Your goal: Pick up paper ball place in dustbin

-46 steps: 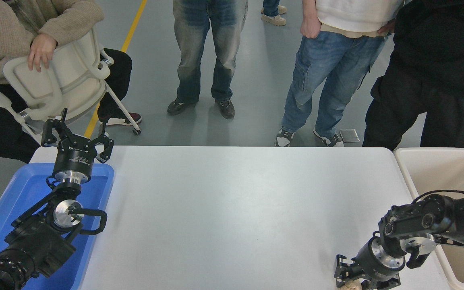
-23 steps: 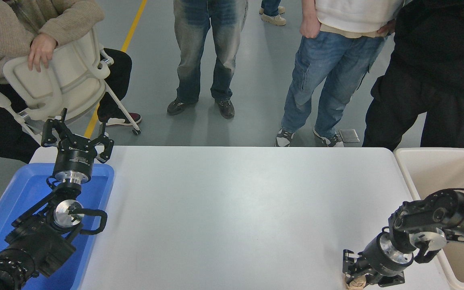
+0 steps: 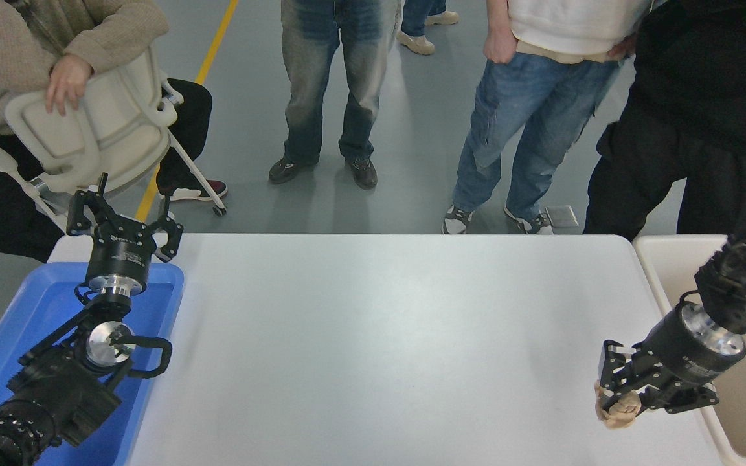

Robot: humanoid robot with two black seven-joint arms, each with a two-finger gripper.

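From the head view we see our right gripper (image 3: 620, 402) at four o'clock, fingers closed around the paper ball (image 3: 618, 410), held above the table (image 3: 373, 336) just beside the dustbin (image 3: 664, 272) at three o'clock. Our left gripper (image 3: 124, 223) sits at nine o'clock, fingers spread and empty, over the blue tray (image 3: 30, 310).

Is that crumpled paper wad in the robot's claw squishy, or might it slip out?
The paper ball looks wrinkled and loosely wadded, so it probably squashes. The right gripper pinches only its upper part, so it could slip. It is likely very light.
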